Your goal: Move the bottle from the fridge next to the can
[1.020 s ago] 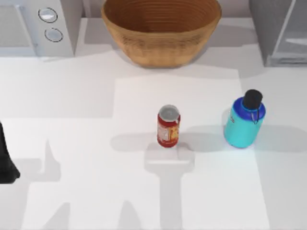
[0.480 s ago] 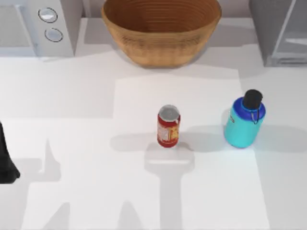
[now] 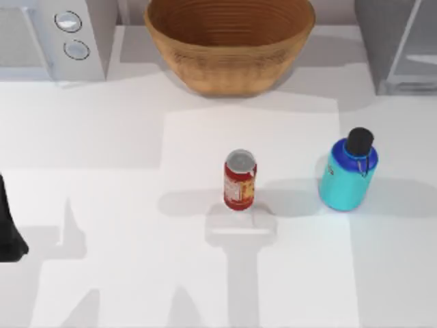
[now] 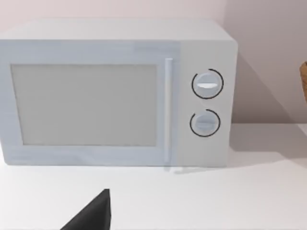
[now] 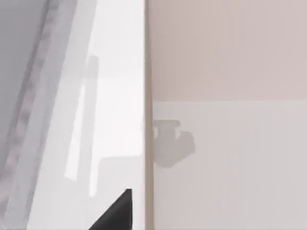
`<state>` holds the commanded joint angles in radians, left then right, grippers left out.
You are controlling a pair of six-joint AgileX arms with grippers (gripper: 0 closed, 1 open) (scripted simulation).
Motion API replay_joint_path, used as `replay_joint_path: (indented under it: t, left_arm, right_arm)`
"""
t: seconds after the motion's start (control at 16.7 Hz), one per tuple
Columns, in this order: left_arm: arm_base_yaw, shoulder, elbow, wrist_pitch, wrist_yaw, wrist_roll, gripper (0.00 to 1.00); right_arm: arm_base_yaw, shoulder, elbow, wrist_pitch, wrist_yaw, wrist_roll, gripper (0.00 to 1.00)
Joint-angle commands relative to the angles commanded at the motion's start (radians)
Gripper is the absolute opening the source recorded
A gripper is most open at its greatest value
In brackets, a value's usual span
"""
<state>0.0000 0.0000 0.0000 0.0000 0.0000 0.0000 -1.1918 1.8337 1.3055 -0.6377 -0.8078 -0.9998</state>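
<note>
The bottle (image 3: 347,174) stands upright on the white counter (image 3: 102,137), out in the open at about 3 o'clock from the middle of the top view. Its black cap (image 3: 359,141) is on, and the small loop strap hangs at the shoulder. The can (image 3: 240,180) stands upright near the centre, at 9 o'clock from the bottle. The two are near each other but apart, with a strip of bare counter between them.

The fridge (image 3: 399,44) sits in the far corner at about 1 o'clock, its pale door panel facing the counter; in the right wrist view the grey fridge wall (image 5: 24,72) runs along one side. A woven basket (image 3: 229,41) stands at 12 o'clock, well behind the can. A white microwave (image 3: 51,37) with two round knobs (image 3: 72,34) sits at about 11 o'clock; the left wrist view looks straight at its door (image 4: 84,105) and knobs.

The left arm (image 3: 8,225) is parked at the counter's edge at 9 o'clock, well away from the can and bottle, and a dark tip of the left gripper (image 4: 91,214) shows in its wrist view. A dark tip of the right gripper (image 5: 115,213) shows in its own wrist view, beside the fridge wall. For both, I cannot tell how the jaws stand.
</note>
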Motion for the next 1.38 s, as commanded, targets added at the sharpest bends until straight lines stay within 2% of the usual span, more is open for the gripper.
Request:
replay_joint_path:
  t: [0.18,0.36,0.78,0.9,1.14,1.38]
  left_arm:
    - [0.000,0.000,0.000,0.000,0.000,0.000,1.00]
    - [0.000,0.000,0.000,0.000,0.000,0.000,1.00]
    - [0.000,0.000,0.000,0.000,0.000,0.000,1.00]
    - [0.000,0.000,0.000,0.000,0.000,0.000,1.00]
    - [0.000,0.000,0.000,0.000,0.000,0.000,1.00]
    - [0.000,0.000,0.000,0.000,0.000,0.000,1.00]
  right_arm:
    - [0.142,-0.001,-0.006,0.196,0.033,0.219,1.00]
    - [0.238,-0.003,-0.009,0.316,0.054,0.342,1.00]
    - [0.255,-0.011,-0.017,0.349,0.059,0.372,1.00]
    - [0.288,-0.017,-0.026,0.364,0.088,0.399,1.00]
    - [0.475,-0.050,-0.081,0.437,0.234,0.531,1.00]
    - [0.786,-0.109,-0.169,0.541,0.457,0.720,1.00]
